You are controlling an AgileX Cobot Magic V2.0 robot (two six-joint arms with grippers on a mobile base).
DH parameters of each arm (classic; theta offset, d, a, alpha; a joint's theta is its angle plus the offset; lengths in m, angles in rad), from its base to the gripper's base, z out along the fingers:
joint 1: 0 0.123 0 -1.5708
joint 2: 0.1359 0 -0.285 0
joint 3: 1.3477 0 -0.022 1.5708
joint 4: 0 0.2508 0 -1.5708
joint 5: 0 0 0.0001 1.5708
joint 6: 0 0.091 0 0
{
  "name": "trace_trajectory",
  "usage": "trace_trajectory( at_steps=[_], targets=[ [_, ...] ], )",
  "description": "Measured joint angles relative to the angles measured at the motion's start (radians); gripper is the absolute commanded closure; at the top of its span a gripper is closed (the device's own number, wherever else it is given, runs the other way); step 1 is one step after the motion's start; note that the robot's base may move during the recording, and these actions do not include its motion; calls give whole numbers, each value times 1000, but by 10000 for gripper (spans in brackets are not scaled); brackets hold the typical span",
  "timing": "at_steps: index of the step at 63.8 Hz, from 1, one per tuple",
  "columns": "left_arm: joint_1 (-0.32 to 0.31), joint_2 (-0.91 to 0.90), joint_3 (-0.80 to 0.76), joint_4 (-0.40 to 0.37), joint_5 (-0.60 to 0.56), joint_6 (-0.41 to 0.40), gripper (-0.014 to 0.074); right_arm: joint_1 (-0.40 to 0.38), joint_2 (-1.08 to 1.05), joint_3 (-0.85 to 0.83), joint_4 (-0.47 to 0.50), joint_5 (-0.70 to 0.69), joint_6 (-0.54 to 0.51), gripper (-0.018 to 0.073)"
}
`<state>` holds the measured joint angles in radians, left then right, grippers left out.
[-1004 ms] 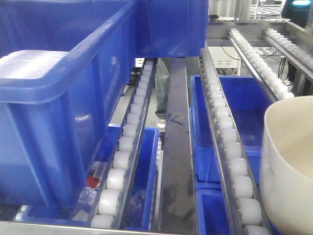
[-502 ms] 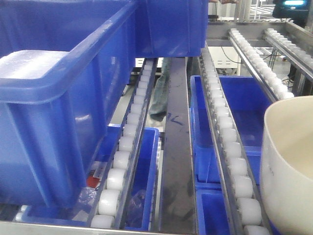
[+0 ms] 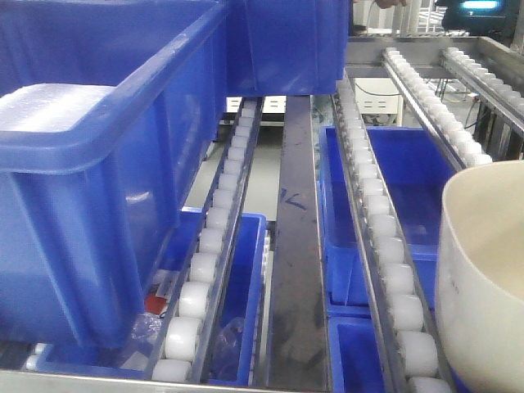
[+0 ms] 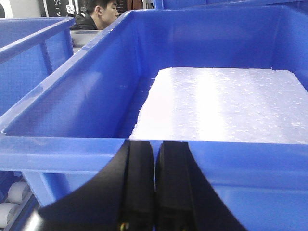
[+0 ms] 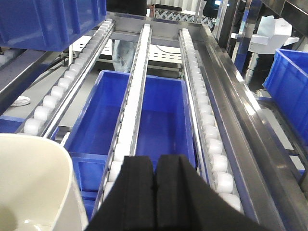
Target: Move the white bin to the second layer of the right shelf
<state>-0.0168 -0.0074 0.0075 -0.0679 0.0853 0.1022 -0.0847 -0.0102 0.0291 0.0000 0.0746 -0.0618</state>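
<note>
At the near right edge of the roller rack, the white bin (image 3: pixel 483 278) sits on the white-roller rails (image 3: pixel 385 262), seemingly already at the right shelf second layer. The right end effector (image 5: pixel 155 192), pads pressed together and empty, hangs just beside it. The left end effector (image 4: pixel 154 187), likewise closed and empty, faces a blue crate (image 4: pixel 192 72) holding a white slab (image 4: pixel 226 103).

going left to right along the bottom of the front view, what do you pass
big blue crate → left roller rail → dark metal strip → right roller rail → white bin
</note>
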Motion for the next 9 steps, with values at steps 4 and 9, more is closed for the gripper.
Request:
trace_trajectory(
  at_steps=[4, 9],
  targets=[
    [0, 0, 0, 0, 0, 0, 512, 0, 0, 0, 0, 0, 0, 501],
    [0, 0, 0, 0, 0, 0, 512, 0, 0, 0, 0, 0, 0, 501]
  ],
)
